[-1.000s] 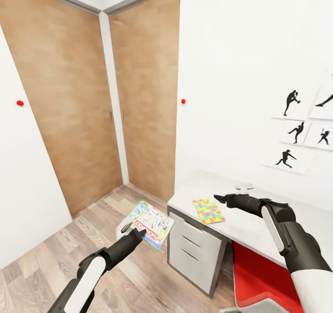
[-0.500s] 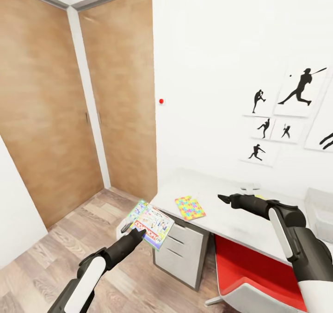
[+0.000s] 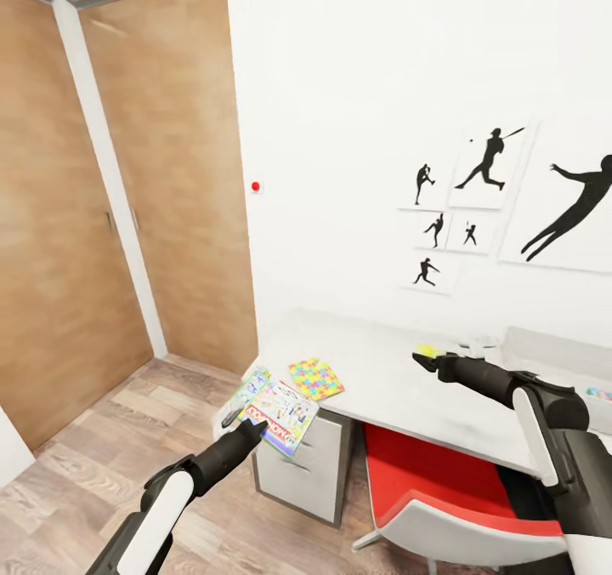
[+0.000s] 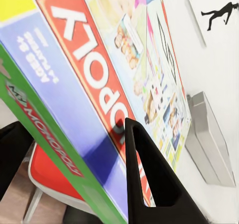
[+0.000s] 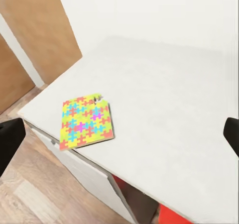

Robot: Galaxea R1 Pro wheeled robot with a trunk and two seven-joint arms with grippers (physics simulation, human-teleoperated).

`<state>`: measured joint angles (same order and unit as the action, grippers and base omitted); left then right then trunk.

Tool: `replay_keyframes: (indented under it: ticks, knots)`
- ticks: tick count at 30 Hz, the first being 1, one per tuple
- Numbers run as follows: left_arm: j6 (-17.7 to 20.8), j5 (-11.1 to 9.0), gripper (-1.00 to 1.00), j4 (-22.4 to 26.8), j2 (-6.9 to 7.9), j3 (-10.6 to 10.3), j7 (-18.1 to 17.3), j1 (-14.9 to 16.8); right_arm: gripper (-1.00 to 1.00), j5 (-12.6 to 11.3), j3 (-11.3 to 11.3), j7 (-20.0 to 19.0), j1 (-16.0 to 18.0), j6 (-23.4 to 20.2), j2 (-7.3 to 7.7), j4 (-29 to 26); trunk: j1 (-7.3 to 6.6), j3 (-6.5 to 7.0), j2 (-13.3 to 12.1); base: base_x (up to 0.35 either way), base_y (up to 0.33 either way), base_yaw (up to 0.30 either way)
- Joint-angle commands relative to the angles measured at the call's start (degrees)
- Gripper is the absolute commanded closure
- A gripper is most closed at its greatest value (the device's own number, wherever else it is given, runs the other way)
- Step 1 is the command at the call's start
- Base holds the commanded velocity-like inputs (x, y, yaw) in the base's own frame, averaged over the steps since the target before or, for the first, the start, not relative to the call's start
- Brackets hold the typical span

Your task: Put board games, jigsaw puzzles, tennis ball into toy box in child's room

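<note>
The left gripper (image 3: 249, 426) is pinched on a green-edged board game (image 3: 280, 412), one finger (image 4: 149, 184) lying across the printed lid and the other under the box; it holds the game in the air off the table's (image 3: 399, 388) near corner, over the wood floor. A jigsaw puzzle (image 3: 315, 378) lies flat on the table just inside that same corner, and the tennis ball (image 3: 427, 350) sits further along the table, right by the tip of the right gripper (image 3: 422, 359). That gripper's fingers stand apart at the two edges of its wrist view with nothing between them. The toy box (image 3: 544, 350) rests at the table's far end, against the wall. The grip takes the wide game near one edge only, so the box could swing or slip out during the carry along the table. It could also clip the table's corner or sweep the puzzle off, and the right arm could knock the ball rolling.
</note>
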<state>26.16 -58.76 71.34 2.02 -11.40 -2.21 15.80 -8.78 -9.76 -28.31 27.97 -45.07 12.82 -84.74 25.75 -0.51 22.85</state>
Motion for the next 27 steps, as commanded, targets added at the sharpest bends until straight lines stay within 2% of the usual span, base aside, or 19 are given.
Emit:
replay_keyframes:
  ticks: [1,8,14,18,26,27]
  knots:
    - [0.15,-0.36,1.0,0.03,0.03,-0.03,-0.09,0.02,-1.0,-0.38,-0.08,0.01,0.02,-0.41,-0.01,-0.05,0.03,-0.05,0.07,0.0,0.0,-0.268]
    - [0.17,-0.32,1.0,0.03,0.01,-0.08,-0.08,0.02,-1.0,-0.48,-4.46,-0.07,-3.48,-0.39,-0.08,-4.31,0.03,-0.08,0.07,0.0,0.0,-0.15]
    - [0.17,-0.31,1.0,0.03,0.01,-0.1,-0.08,0.02,-1.0,-0.53,-5.86,-0.8,-4.4,-0.38,-0.07,-5.34,0.03,-0.09,0.07,0.0,0.0,-0.048]
    - [0.25,-0.32,1.0,0.03,0.02,-0.07,-0.18,0.02,-1.0,-0.51,-6.42,-2.82,-4.71,-0.37,-0.07,-5.73,0.03,-0.09,0.07,0.0,0.0,-0.019]
    - [0.55,-0.43,1.0,0.03,0.05,-0.06,-0.38,0.02,-1.0,-0.4,-6.86,-10.88,-4.96,-0.37,-0.07,-6.01,0.03,-0.09,0.07,0.0,0.0,-0.007]
    - [0.55,-0.43,1.0,0.03,0.05,-0.06,-0.38,0.02,-1.0,-0.4,-6.86,-10.88,-4.96,-0.37,-0.07,-6.01,0.03,-0.09,0.07,0.0,0.0,-0.003]
